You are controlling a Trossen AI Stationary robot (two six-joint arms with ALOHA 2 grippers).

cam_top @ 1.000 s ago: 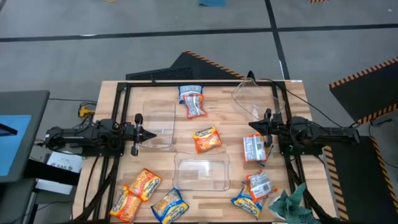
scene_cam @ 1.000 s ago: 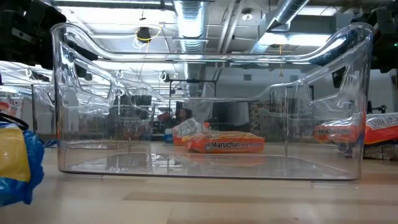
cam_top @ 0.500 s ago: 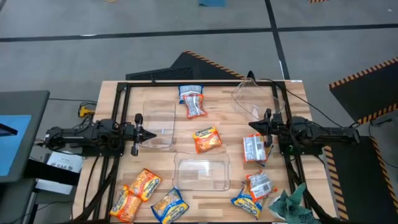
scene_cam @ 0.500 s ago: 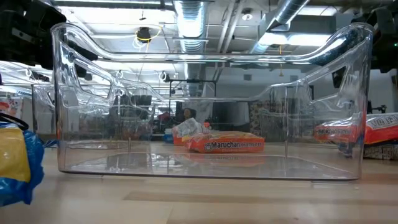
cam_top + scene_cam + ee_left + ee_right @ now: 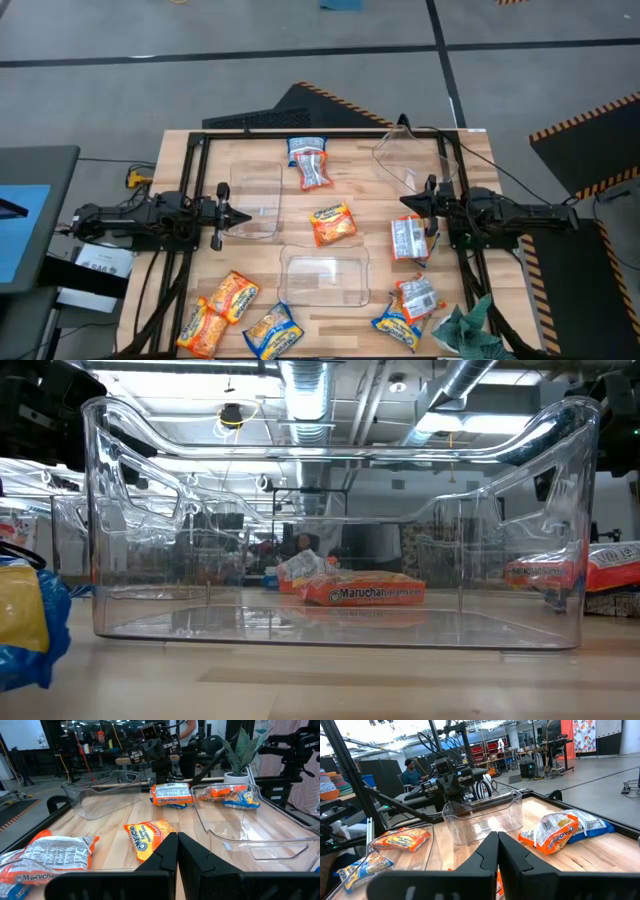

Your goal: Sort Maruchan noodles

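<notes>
Near tabletop [image 5: 470, 150] edge: noodle packets [image 5: 240, 315] cluster at both corners beside a clear tub [image 5: 323, 277]. Mid-table, left gripper [image 5: 228, 215] and right gripper [image 5: 412, 203], fingers clenched empty, flank one orange packet [image 5: 332, 223]. Farther, two packets [image 5: 310, 160] between tubs.

You can read "Maruchan" on the orange packet [image 5: 365, 592] seen through the clear tub [image 5: 340, 625] in the low view. In the left wrist view you find "Maruchan" again on the far packet [image 5: 171, 796] and on the near packet [image 5: 37, 860].
</notes>
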